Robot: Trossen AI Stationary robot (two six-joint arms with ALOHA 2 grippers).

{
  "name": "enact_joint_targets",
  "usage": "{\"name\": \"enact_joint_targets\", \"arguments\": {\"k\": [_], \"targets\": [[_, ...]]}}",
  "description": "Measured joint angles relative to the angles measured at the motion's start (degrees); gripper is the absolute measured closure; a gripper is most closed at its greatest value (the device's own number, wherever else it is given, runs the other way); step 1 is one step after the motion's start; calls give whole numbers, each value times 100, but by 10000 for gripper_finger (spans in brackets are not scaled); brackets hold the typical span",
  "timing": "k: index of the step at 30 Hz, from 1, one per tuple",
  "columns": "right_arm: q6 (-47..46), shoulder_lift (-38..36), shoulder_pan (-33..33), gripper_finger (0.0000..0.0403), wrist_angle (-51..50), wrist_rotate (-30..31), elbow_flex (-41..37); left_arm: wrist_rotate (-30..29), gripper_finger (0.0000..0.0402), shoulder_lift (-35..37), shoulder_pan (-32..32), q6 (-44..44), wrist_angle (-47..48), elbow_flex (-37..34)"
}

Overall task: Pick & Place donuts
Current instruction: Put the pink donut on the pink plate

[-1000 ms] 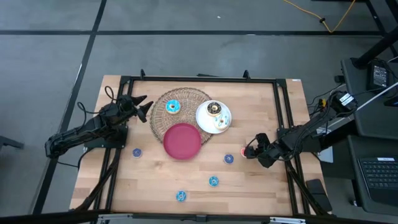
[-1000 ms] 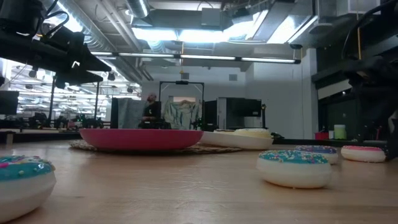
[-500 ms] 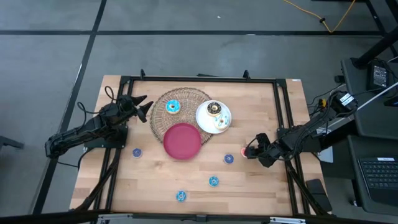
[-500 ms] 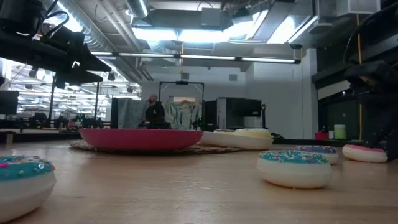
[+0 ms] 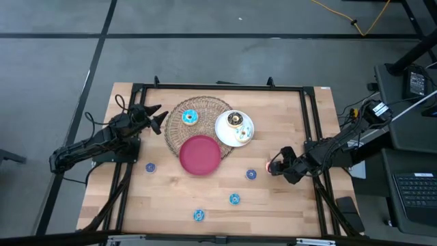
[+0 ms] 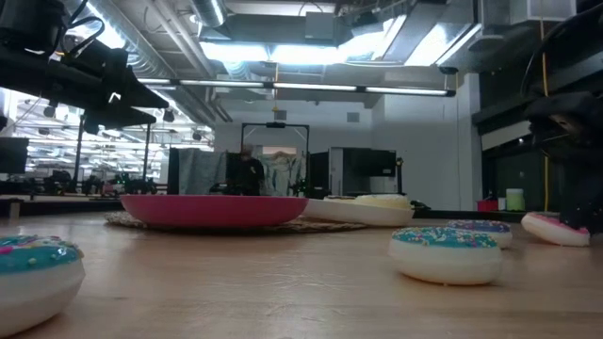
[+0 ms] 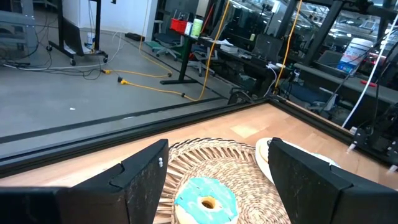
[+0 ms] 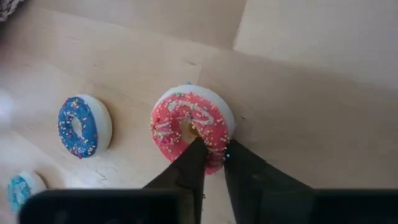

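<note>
A red-iced donut [image 8: 171, 121] lies at the table's right side [image 5: 268, 166], tilted in the low view [image 6: 554, 227]. My right gripper [image 8: 212, 152] slants down on it from the right and is shut on its ring. My left gripper [image 5: 158, 117] waits open and level at the left edge of the wicker mat [image 5: 179, 109], touching nothing. A cyan donut [image 7: 205, 200] lies on that mat ahead of its fingers. A navy donut [image 8: 79, 127] lies flat on the table just beside the red one. My right gripper pinches the red donut's ring [image 8: 216, 142] on the side nearest the gripper. One finger [image 8: 189, 158] reaches into the hole and the other [image 8: 239, 162] stands outside the rim. The fingers slant down from the table's right. The donut sits tilted, one edge on the wood.
A red plate [image 5: 200, 154] overlaps the mat. A white plate [image 5: 225, 131] beside it carries a chocolate donut [image 5: 235, 120]. Small donuts lie on the near wood: blue [image 5: 150, 167], cyan [image 5: 234, 199] and cyan [image 5: 199, 216]. A black frame [image 5: 311, 123] borders the table.
My right gripper has shut on the red donut without shifting place. The donut, flat on the table a second ago, now stands tilted with one edge raised.
</note>
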State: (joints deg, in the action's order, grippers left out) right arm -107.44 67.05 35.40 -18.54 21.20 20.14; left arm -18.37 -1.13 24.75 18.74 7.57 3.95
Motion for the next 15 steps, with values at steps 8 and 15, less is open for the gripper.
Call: {"name": "enact_joint_targets", "arguments": {"k": [8,15], "targets": [[1137,2,-363,394,-848,121,419,0,135,0,-2,0,0,2],[2593,2,-1067,384,-1256,44,891,0,135,0,0,0,0,0]]}}
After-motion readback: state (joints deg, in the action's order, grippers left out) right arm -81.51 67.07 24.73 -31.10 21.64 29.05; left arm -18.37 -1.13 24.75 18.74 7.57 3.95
